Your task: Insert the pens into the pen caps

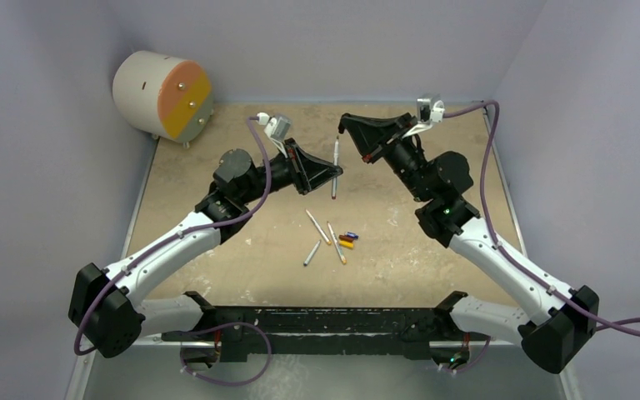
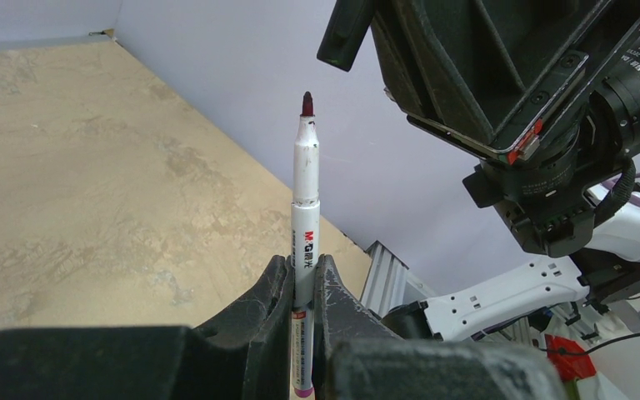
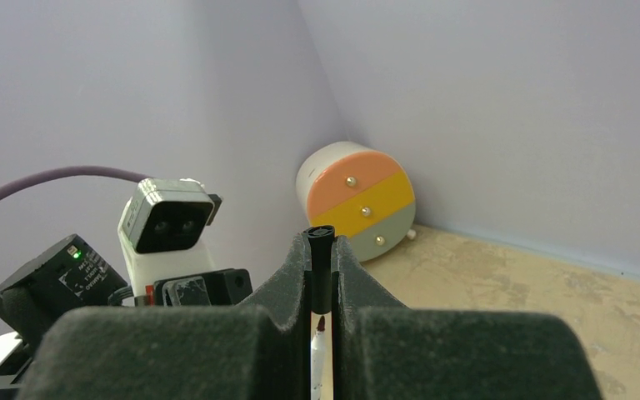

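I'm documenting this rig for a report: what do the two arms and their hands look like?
The left arm and right arm match: white lower links, black joints and black upper segments. The left hand and right hand are black wedges narrowing to two scuffed fingers. A purple cable trails along each arm, and a grey-white camera sits at each wrist.

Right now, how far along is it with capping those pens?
Nothing is capped yet. In hand: the left gripper holds one pen, its tip bare; the right gripper pinches a black cap near it. Remaining: three pens and three caps lying on the table.
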Controlling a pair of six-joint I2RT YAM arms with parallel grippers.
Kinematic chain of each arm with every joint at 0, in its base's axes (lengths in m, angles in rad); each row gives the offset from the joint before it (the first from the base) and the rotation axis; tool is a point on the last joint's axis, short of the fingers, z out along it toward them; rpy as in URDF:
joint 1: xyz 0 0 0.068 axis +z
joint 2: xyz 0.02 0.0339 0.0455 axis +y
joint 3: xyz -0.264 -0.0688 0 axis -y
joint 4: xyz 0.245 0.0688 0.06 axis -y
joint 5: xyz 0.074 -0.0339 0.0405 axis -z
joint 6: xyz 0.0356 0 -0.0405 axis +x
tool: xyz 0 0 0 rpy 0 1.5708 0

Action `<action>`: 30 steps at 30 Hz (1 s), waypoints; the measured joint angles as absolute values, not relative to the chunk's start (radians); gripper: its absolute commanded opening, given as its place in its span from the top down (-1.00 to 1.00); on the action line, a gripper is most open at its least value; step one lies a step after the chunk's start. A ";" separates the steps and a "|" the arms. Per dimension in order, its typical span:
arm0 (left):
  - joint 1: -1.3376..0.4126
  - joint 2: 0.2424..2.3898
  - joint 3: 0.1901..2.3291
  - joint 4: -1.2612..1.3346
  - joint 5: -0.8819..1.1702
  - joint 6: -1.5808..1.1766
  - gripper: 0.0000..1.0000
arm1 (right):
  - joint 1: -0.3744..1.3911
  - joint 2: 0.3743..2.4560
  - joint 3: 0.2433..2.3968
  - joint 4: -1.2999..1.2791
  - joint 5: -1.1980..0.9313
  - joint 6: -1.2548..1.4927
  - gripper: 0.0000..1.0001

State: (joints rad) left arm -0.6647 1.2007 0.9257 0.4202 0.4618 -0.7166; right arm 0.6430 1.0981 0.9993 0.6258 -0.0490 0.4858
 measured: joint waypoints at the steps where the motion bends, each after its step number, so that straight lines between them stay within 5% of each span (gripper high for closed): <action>1: -0.665 1.201 0.926 0.420 0.461 -0.717 1.00 | 0.643 1.095 0.997 0.625 -0.049 0.486 1.00; 30: -0.676 1.205 0.947 0.358 0.442 -0.687 1.00 | 0.643 1.078 0.948 0.578 -0.104 0.489 1.00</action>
State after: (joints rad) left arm -0.6758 1.2049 0.9466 0.3576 0.4423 -0.6868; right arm 0.6426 1.0779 0.9478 0.5781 -0.1036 0.4889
